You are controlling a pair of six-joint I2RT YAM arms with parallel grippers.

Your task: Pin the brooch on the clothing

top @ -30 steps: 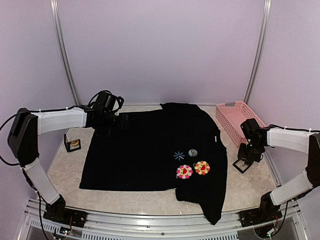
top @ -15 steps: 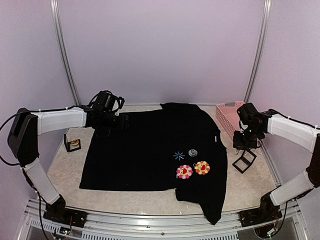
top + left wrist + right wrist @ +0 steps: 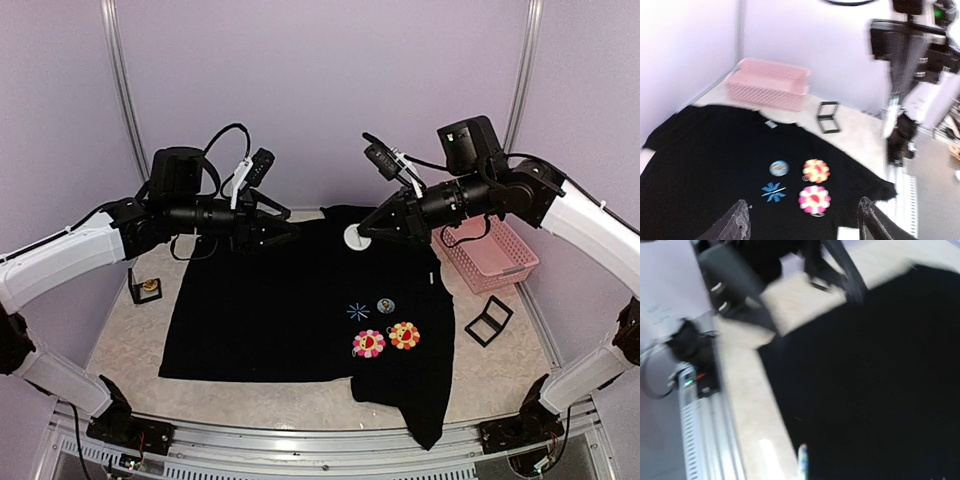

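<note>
The black shirt (image 3: 290,310) lies flat on the table, with a light-blue star (image 3: 357,311), a small round blue badge (image 3: 386,305), a pink flower (image 3: 368,343) and an orange flower (image 3: 404,335). My right gripper (image 3: 364,233) is raised over the back middle of the shirt and shut on a round white brooch (image 3: 354,237). In the blurred right wrist view the brooch shows edge-on (image 3: 802,461) over the shirt (image 3: 875,390). My left gripper (image 3: 284,232) hangs open and empty above the shirt's far left part. Its view shows the shirt (image 3: 700,165), its fingers (image 3: 737,225) spread wide and the badges (image 3: 814,198).
A pink basket (image 3: 492,247) stands at the back right, also in the left wrist view (image 3: 767,84). An empty black stand (image 3: 488,320) lies right of the shirt. A small stand with a gold piece (image 3: 148,289) sits at the left.
Both arms have risen off the table. The right gripper left the black stand and swung left over the back middle of the shirt with the brooch. The left gripper lifted off the shirt's back-left corner.
</note>
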